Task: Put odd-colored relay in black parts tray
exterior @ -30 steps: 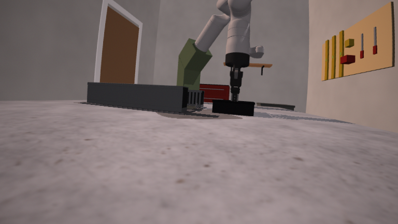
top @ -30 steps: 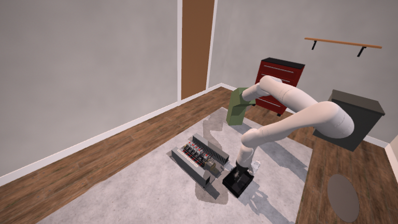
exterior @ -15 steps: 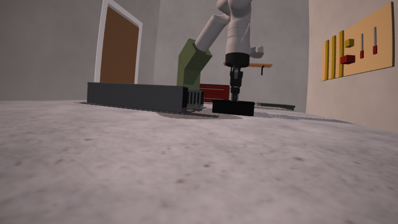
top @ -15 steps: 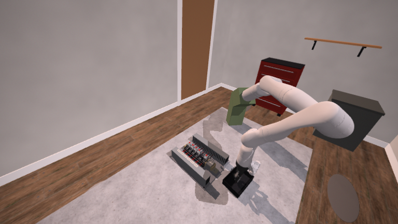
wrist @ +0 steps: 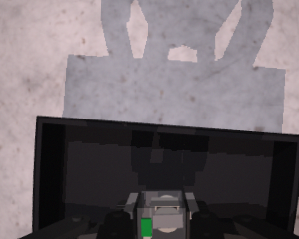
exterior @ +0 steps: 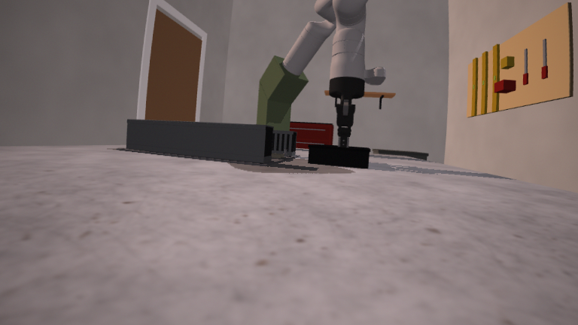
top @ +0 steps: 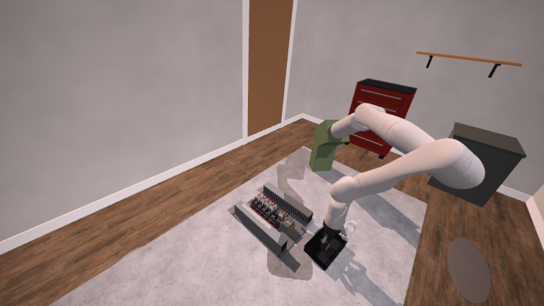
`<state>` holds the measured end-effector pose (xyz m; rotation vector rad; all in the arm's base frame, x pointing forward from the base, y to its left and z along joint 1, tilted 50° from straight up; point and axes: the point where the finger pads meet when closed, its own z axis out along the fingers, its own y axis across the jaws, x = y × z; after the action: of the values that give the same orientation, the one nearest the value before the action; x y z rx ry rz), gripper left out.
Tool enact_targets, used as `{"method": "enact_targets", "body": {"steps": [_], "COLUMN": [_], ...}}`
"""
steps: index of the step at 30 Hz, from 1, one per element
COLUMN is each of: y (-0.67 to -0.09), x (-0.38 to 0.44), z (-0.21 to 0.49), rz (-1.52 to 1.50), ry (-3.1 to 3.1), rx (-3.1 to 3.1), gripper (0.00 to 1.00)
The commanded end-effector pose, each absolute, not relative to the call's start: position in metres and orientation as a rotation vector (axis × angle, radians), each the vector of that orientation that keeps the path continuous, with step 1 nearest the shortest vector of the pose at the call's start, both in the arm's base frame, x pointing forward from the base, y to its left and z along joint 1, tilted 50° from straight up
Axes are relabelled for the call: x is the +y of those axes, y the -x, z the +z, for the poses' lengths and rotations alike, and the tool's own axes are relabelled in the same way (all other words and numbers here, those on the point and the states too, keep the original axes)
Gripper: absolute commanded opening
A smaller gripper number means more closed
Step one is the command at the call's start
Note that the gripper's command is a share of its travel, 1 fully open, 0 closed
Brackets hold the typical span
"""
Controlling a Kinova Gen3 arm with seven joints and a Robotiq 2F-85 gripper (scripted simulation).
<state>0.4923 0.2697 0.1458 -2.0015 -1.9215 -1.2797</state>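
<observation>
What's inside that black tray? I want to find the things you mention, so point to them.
The black parts tray (top: pixel 311 253) (exterior: pixel 339 156) (wrist: pixel 50 120) shows a bare dark floor. The green-button relay (wrist: pixel 147 227) is between the gripper's fingers, above or inside it. The gripper (exterior: pixel 343 144) (wrist: pixel 161 206) and picture edge hide the near part.

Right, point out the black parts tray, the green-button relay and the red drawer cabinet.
black parts tray (top: pixel 325 267) (exterior: pixel 339 157) (wrist: pixel 169 125): top, front wall; exterior, side wall; wrist, rim.
green-button relay (wrist: pixel 147 227): wrist, button.
red drawer cabinet (top: pixel 379 104) (exterior: pixel 315 135): top, exterior, drawer fronts.

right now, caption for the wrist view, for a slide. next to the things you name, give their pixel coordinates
Claw (top: pixel 325 238) (exterior: pixel 343 144) (wrist: pixel 161 206) shut on the green-buttoned relay (wrist: pixel 161 219), over the black parts tray (top: pixel 316 258) (exterior: pixel 326 157) (wrist: pixel 50 174)
</observation>
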Motion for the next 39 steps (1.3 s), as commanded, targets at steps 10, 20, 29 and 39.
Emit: {"method": "enact_targets", "body": {"steps": [10,20,29,39], "y": [-0.4948,-0.4948,-0.4948,-0.4948], "x": [0.2695,0.2695,0.2695,0.2695], "z": [0.148,0.148,0.148,0.148], "rz": [-1.286,-1.286,-1.286,-1.286], "ry": [2.011,2.011,2.011,2.011], "rx": [-1.913,-1.913,-1.913,-1.913], "gripper": [0.0,0.0,0.0,0.61]}}
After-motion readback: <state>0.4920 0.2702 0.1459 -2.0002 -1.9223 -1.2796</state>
